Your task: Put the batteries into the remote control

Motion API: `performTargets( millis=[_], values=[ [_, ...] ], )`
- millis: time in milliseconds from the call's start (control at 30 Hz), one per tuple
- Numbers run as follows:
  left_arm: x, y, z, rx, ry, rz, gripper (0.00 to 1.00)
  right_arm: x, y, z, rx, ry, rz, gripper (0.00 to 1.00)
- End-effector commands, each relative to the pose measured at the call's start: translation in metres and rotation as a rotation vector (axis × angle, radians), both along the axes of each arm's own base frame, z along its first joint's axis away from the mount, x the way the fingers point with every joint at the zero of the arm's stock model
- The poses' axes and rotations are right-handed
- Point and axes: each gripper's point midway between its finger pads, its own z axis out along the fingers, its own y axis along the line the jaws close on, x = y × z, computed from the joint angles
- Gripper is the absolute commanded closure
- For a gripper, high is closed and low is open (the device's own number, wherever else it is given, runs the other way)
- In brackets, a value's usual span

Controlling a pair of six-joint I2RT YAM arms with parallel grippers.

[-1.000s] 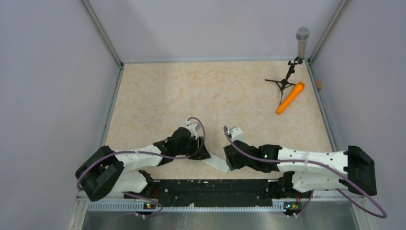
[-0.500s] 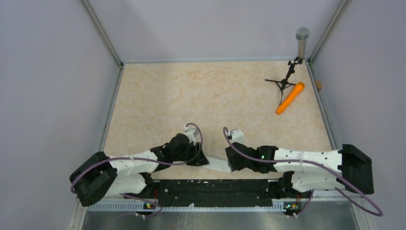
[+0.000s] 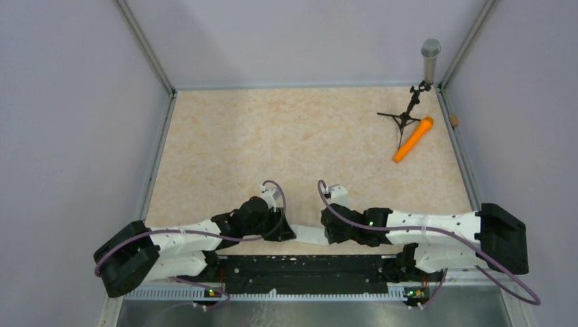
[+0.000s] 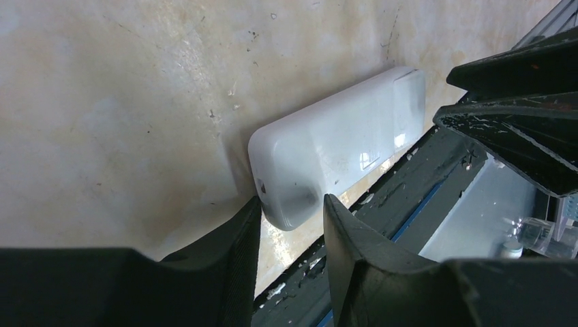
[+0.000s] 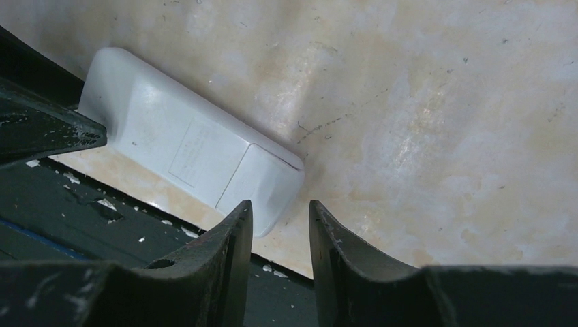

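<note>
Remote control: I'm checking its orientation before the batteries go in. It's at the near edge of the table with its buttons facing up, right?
Not quite. The remote control is at the near edge of the table, but its plain white back faces up, not its buttons. Both wrist views show that smooth back, with no buttons or screen visible.

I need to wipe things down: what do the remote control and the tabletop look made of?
The remote control looks like moulded white plastic, smooth and slightly glossy: rounded corners, soft highlights, a seam across its back. The tabletop looks like beige marble-patterned laminate, possibly stone; close up it shines and shows fine scratches.
</note>
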Motion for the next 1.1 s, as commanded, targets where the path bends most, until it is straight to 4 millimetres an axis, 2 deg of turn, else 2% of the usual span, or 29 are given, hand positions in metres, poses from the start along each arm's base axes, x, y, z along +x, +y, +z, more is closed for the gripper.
performTargets(
  millis=[0, 600, 1067],
  values=[
    [0.000, -0.006, 0.003, -0.032, -0.016, 0.004, 0.60, 0.006, 0.002, -0.003, 0.012, -0.008, -0.050, 0.65],
    [-0.011, -0.008, -0.003, -0.035, 0.003, -0.012, 0.71, 0.007, -0.006, -0.011, 0.002, 0.013, -0.103, 0.72],
    [-0.011, -0.011, -0.002, -0.033, 0.001, -0.019, 0.72, -0.002, -0.005, -0.023, 0.028, 0.058, -0.102, 0.76]
  ],
)
